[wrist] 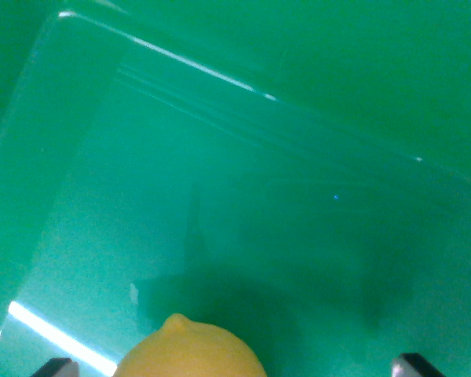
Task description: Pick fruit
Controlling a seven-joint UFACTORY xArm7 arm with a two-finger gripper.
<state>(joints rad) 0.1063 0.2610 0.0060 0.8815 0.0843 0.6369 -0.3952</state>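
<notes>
A green bin filled nearly the whole wrist view, its glossy rim running from the far left down toward the right and its bare floor spreading below. A yellow lemon sat at the near edge, left of centre, nub pointing up, between the gripper fingertips. Whether the claw pressed on the fruit, I cannot tell.

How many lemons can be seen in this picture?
1. The lemon is at the bottom edge, left of centre, partly cut off by the frame. Others may lie outside the view.
</notes>
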